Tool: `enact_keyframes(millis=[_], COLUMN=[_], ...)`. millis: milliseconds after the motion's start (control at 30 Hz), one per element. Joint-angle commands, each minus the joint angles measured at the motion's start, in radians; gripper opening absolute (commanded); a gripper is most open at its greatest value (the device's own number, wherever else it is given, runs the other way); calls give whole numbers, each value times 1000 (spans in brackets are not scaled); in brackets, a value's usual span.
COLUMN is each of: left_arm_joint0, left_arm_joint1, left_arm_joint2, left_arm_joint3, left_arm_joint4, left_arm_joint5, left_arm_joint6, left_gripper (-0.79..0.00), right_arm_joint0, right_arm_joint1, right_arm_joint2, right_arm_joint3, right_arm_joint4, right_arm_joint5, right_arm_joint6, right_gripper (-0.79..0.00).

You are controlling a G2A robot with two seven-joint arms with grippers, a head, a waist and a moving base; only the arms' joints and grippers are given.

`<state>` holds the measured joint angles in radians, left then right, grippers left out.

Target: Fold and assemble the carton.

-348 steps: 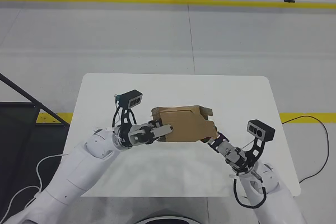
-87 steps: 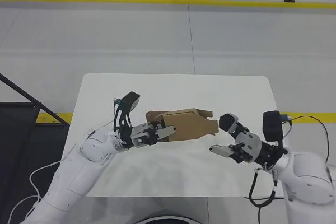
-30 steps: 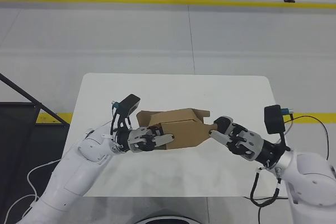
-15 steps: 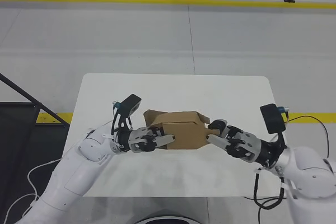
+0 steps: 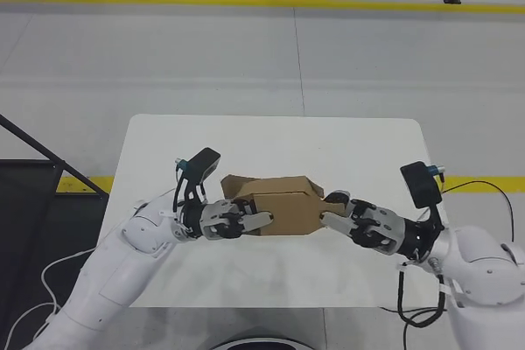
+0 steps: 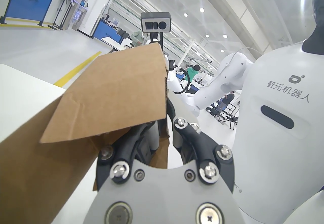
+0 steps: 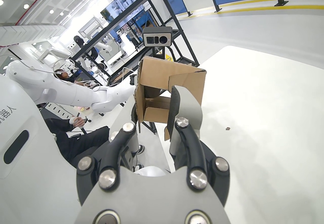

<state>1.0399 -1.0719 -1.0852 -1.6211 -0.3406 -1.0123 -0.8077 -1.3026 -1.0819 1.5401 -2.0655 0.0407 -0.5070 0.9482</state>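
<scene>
The brown carton (image 5: 276, 203) is held above the middle of the white table (image 5: 367, 140), partly opened into a box shape. My left gripper (image 5: 249, 219) is shut on the carton's left end. In the left wrist view one of its fingers (image 6: 182, 131) lies outside the wall and the other sits behind a raised flap (image 6: 114, 98). My right gripper (image 5: 332, 212) is at the carton's right end, open. In the right wrist view one finger (image 7: 186, 108) stands before the carton's open end (image 7: 157, 106), and the other is beside its outer wall.
Bare tabletop shows in front of and behind the carton. A small dark speck (image 7: 227, 129) lies on the table near the right arm. A black rack (image 5: 22, 140) stands off the table's left side.
My right gripper has turned and partly closed at the carton's right end. The carton has turned slightly and opened up from a flatter shape. My left gripper has kept its hold.
</scene>
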Motion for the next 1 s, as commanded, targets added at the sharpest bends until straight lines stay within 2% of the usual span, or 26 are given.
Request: enact_keyframes(millis=[0,267,567,700,767,967], left_arm_joint0=[4,11,18,17,17,15], left_arm_joint1=[0,1,1,1,2,3], left_arm_joint2=[-4,-9,-6,-4,-3,1], left_arm_joint3=[-5,-15,-29,-30,-29,-28], left_arm_joint4=[1,5,9,8,7,7], left_arm_joint5=[0,0,0,0,0,0], left_arm_joint6=[0,0,0,0,0,0], left_gripper=[-785,-785,-785,-785,-785,-785], right_arm_joint0=[-1,-4,14,31,35,45], right_arm_joint1=[1,6,13,16,18,21], right_arm_joint2=[1,9,-16,-29,-35,-59], right_arm_joint3=[4,17,37,43,45,44], right_arm_joint4=[6,44,76,99,99,106], right_arm_joint5=[2,13,36,20,9,0], right_arm_joint6=[-16,-59,-32,-1,5,22], right_gripper=[-548,-585,-610,-680,-646,-622])
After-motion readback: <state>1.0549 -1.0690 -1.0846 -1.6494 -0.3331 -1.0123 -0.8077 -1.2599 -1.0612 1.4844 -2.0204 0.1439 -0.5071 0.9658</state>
